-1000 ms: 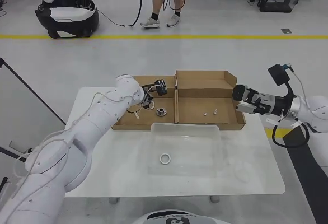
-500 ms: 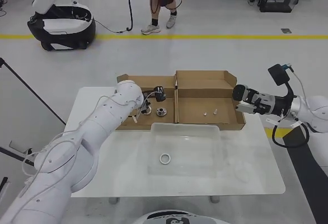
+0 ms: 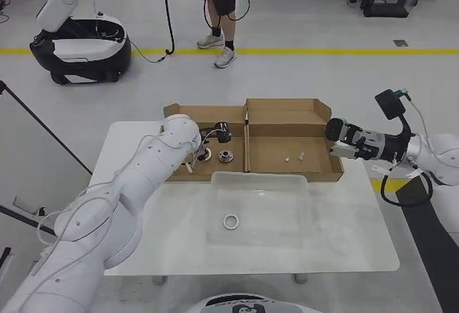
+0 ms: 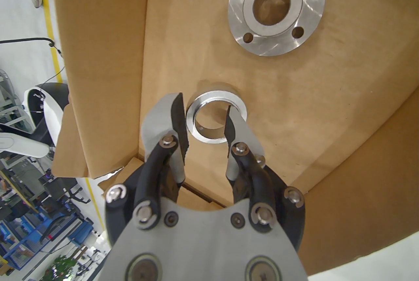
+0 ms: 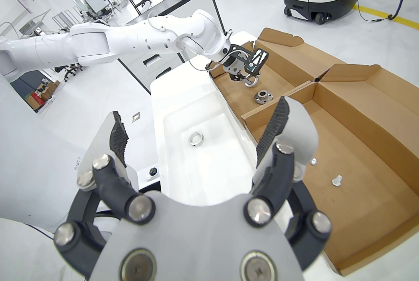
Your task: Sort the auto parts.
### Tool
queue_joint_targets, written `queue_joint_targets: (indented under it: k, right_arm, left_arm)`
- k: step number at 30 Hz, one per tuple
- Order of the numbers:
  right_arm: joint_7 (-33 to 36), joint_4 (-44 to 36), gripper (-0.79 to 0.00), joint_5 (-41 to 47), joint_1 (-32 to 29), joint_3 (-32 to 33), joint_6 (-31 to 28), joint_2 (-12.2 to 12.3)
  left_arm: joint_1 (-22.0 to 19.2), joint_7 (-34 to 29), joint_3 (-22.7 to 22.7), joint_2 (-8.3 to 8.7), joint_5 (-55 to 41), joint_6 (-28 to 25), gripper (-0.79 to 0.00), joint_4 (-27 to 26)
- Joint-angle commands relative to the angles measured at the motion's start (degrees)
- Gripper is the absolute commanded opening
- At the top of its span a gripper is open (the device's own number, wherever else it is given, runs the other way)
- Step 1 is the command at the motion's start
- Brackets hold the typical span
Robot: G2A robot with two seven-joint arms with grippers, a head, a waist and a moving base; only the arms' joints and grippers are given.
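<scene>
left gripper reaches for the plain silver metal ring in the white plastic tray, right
Not the tray: in the left wrist view the left gripper reaches for the plain silver metal ring in the brown cardboard box, beside the four-hole metal flange.

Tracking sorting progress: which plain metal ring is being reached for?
The ring at the left gripper's open fingers, in the cardboard box near the flange; the other ring lies in the white tray.

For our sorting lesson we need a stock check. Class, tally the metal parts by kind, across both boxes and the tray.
Rings: 2
Flange: 1
Small fasteners: 2
Total: 5
</scene>
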Motion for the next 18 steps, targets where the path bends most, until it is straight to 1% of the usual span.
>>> queue_joint_targets:
  k: [1,7,11,13,15,18]
  right_arm:
    - [0.00,0.00,0.000,0.00,0.00,0.00,0.00,0.00]
    - [0.00,0.00,0.000,0.00,0.00,0.00,0.00,0.00]
    - [0.00,0.00,0.000,0.00,0.00,0.00,0.00,0.00]
    - [0.00,0.00,0.000,0.00,0.00,0.00,0.00,0.00]
    - [0.00,0.00,0.000,0.00,0.00,0.00,0.00,0.00]
    - [0.00,0.00,0.000,0.00,0.00,0.00,0.00,0.00]
  left_arm:
    - [-0.26,0.30,-0.16,-0.10,0.24,0.02,-0.040,0.51]
    - [-1.73,1.46,-1.03,-0.19,0.78,0.50,-0.058,0.78]
    - [-3.36,2.14,-1.83,0.02,1.25,0.06,-0.055,-0.71]
    - [-4.39,2.36,-2.22,0.28,1.76,-1.04,0.000,-2.01]
    - [-5.20,2.14,-2.62,0.65,2.14,-2.91,0.000,-3.69]
    - [-6.13,0.48,-3.73,1.39,1.40,-6.82,0.000,-7.53]
